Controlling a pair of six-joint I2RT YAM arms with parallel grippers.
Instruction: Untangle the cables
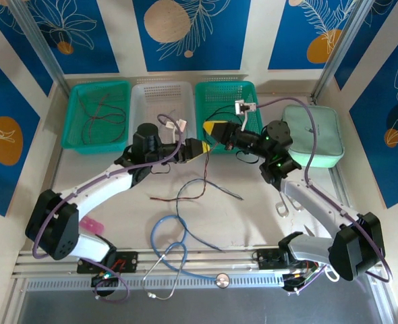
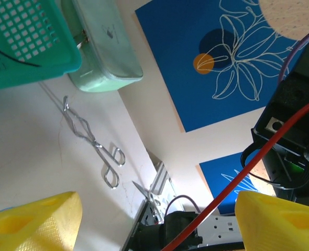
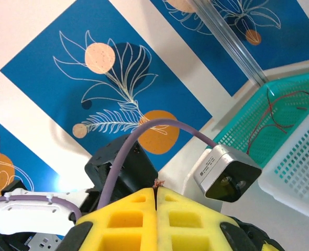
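A worktop seen from above, with two robot arms reaching in from its near edge. Three baskets line the far edge: a green basket towards the far left corner, a white basket in the middle, and a second green one to the right. A mint box sits at the far right.

Loose cables, blue-grey and reddish, lie tangled at the centre of the worktop. More thin red and black wires lie in the left green basket, and black ones in the right green basket.

The left gripper hangs over the centre with its yellow fingers spread wide apart. A red cable runs slantwise through the gap between them; whether it touches either finger cannot be told.

The right gripper is held over the right green basket, close to the left gripper. Its fingers are pressed together, and a frayed cable tip pokes out at the seam between them.

A light-blue stethoscope lies near the near edge, and metal tongs lie towards the right edge.
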